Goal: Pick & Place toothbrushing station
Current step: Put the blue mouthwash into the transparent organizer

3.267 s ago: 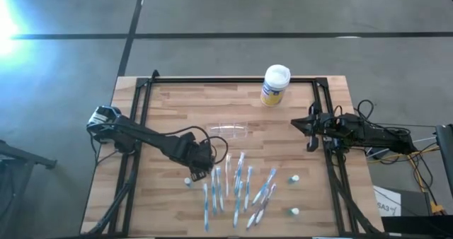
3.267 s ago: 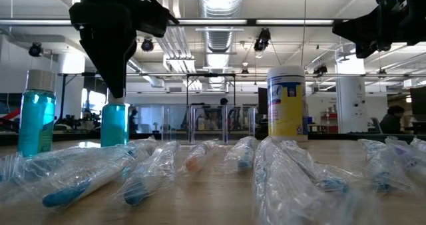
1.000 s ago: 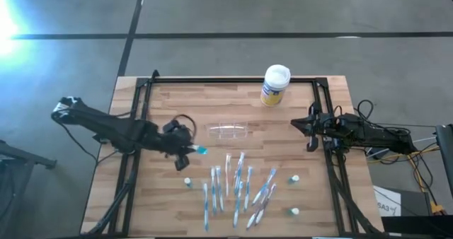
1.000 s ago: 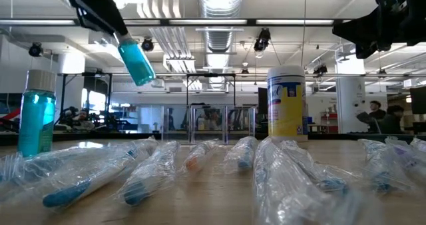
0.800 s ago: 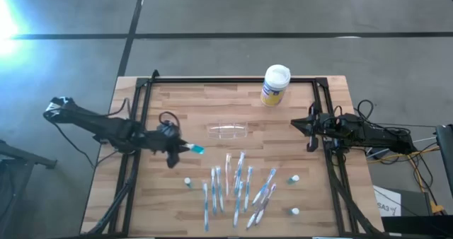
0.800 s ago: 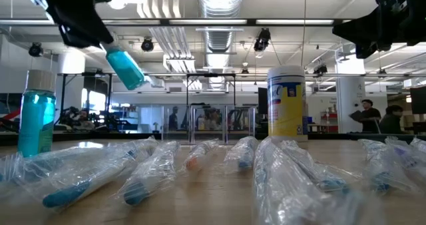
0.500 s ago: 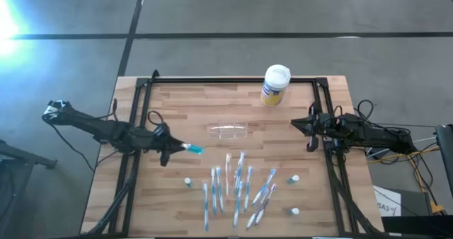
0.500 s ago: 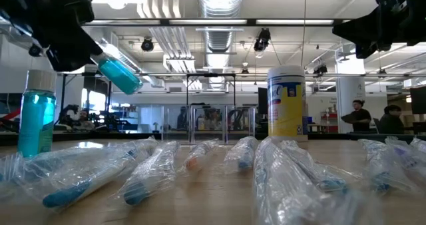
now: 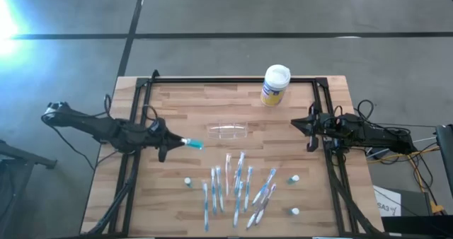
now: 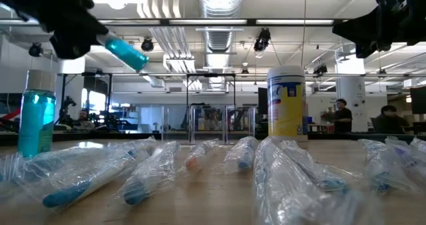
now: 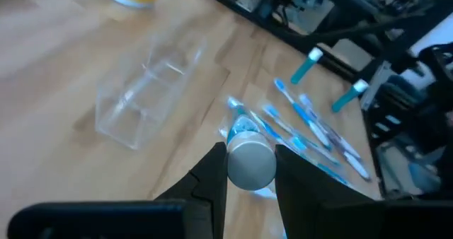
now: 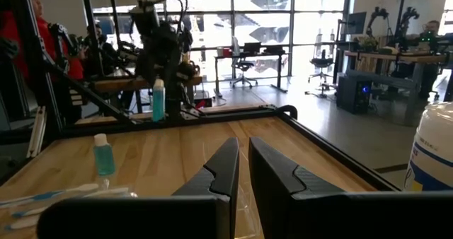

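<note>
High view: left hand (image 9: pixel 172 143) over the table's (image 9: pixel 212 108) left side, clenched on a small teal bottle (image 9: pixel 192 145) that points toward the middle. Clear holder (image 9: pixel 228 131) lying empty on the wood just beyond the bottle's tip, apart from it. Below, a scatter of wrapped toothbrushes (image 9: pixel 237 189) and three more small bottles (image 9: pixel 187 182). Yellow canister (image 9: pixel 274 85) at the far edge. Right hand (image 9: pixel 310 133) parked over the right rail, idle.

Low view: bottle (image 10: pixel 126 52) held high and tilted, well above the bagged brushes (image 10: pixel 100 175); another teal bottle (image 10: pixel 36 122) standing upright at the left; canister (image 10: pixel 287 110) upright behind.

Left wrist view: fingers (image 11: pixel 212 175) pinching the bottle's cap end (image 11: pixel 250 162), with the holder (image 11: pixel 145 97) ahead and the brushes (image 11: pixel 311 129) beside it.

Right wrist view: fingers (image 12: pixel 228 170) nearly together, grasping nothing; the left arm with its bottle (image 12: pixel 158 101) seen across the table.

Likely risks: a grip at the cap end alone leaves the round bottle free to swing or slip; a light, see-through holder could be nudged or tipped by a low approach, or missed so the bottle lands on the wood and rolls into the brushes.
</note>
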Motion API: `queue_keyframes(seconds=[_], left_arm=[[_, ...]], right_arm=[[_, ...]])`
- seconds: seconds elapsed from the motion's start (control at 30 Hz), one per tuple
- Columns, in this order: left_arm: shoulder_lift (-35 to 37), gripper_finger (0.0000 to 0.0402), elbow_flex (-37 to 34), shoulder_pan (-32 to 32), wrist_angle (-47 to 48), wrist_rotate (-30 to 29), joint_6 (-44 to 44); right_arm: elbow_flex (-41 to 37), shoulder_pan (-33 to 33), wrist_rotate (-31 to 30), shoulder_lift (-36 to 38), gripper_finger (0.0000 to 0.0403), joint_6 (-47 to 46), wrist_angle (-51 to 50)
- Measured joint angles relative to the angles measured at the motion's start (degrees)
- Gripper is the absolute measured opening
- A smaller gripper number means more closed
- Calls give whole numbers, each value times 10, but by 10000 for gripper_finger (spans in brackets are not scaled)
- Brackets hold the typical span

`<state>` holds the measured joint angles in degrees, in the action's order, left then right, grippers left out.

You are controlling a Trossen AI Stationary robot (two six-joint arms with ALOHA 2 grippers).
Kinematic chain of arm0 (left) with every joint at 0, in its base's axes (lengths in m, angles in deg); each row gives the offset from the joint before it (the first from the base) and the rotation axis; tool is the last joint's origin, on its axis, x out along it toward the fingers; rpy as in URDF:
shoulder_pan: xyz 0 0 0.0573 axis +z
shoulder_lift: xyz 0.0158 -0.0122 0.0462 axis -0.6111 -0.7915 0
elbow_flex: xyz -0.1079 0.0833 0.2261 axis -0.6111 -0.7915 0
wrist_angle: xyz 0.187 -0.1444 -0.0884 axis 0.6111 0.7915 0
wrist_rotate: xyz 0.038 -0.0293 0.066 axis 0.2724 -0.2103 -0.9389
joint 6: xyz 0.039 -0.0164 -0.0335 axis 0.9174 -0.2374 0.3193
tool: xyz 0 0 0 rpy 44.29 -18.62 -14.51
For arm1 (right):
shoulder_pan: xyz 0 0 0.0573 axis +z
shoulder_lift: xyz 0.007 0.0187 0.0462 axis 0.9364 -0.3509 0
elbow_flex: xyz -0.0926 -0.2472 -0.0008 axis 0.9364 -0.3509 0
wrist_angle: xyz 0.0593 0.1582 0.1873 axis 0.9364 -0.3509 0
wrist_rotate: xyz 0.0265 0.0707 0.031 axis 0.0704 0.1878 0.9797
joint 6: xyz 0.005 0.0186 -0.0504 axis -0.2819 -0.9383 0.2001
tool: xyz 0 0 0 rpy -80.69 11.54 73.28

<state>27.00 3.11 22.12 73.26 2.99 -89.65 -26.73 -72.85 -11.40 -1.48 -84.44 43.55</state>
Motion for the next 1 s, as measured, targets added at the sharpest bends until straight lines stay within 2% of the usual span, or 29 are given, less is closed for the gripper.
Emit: queue_keyframes(seconds=[0.23,0.37,0.53,0.73,0.87,1.0], left_arm=[[-118,92,211,20,188,-46,34],[-177,92,299,26,244,-52,67],[-220,92,347,34,266,-51,90],[-234,92,360,51,277,-39,96],[-242,92,380,79,277,-7,115],[-280,92,435,113,301,32,155]], right_arm=[[0,0,0,0,34,0,2],[0,0,0,0,34,0,2],[0,0,0,0,34,0,-2],[0,0,0,0,34,0,-2],[0,0,0,0,34,0,-1],[-2,0,0,0,34,2,6]])
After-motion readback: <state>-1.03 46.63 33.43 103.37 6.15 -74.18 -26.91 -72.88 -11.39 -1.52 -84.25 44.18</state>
